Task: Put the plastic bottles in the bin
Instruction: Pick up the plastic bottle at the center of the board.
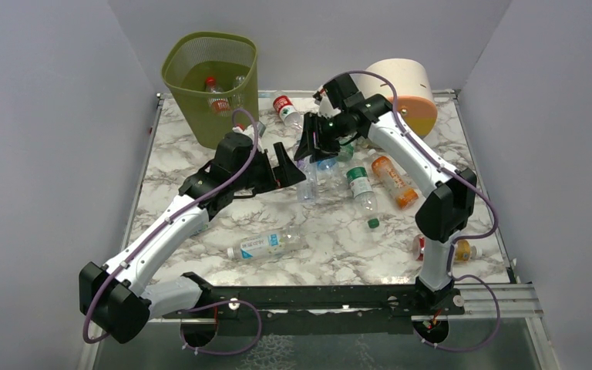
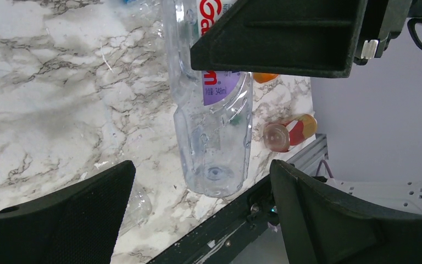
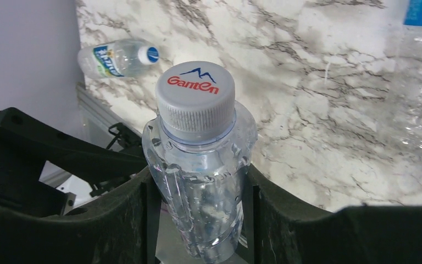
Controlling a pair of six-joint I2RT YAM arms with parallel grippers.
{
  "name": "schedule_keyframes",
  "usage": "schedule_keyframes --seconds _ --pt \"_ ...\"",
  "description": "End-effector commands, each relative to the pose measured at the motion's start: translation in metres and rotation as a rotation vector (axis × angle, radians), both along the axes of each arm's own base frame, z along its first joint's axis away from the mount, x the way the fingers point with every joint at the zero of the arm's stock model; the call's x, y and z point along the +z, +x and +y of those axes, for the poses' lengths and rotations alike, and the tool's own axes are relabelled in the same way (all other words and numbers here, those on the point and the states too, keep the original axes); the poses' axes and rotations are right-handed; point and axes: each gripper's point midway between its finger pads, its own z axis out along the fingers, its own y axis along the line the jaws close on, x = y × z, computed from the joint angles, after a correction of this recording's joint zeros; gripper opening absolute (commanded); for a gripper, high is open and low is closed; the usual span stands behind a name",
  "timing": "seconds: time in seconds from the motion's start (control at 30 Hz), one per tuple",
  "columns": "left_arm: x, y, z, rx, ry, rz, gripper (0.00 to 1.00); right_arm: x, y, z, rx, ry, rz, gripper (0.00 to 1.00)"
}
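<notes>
Bottle (image 3: 195, 99) gripped around body by right hand (image 3: 198, 220); left hand (image 2: 200, 176) wide open, just beside its base.

- The top view sits high behind the arm bases (image 1: 435, 297) and looks down and forward over the whole desk (image 1: 339, 247) to the back wall (image 1: 308, 31); it stands farthest off.
- The left wrist view rides on the left hand (image 2: 200, 165) and faces the desk's near right edge, close to a clear bottle (image 2: 214, 137).
- The right wrist view rides on the right hand (image 3: 198, 190) and looks steeply down on that bottle's cap (image 3: 195, 96), very near, toward the desk's near left edge.
- All three share the clear bottle at mid-desk.
- Top and left wrist share a red bottle (image 2: 288, 132) by the rail (image 2: 307, 154); top and right wrist share a blue-capped bottle (image 3: 118, 58).
</notes>
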Motion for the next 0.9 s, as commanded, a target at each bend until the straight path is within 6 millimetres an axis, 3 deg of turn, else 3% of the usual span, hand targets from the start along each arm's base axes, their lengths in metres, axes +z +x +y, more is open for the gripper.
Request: schedule_keyframes --seconds 0.0,0.37,0.67,0.87 --pt "0.014 0.008 0.001 0.009 0.007 -0.119 0.99 0.019 -0.009 0.018 0.039 0.093 0.058 0.51" --pt "0.006 0.021 0.0 0.04 0.086 -0.16 0.99 0.047 -0.023 0.031 0.092 0.217 0.103 0.5" --pt "0.005 0.022 -0.017 0.013 0.116 -0.172 0.97 0.063 -0.032 0.037 0.104 0.292 0.132 0.5" --pt "0.007 0.02 -0.021 0.005 0.117 -0.179 0.87 0.068 -0.032 0.038 0.105 0.305 0.129 0.5"
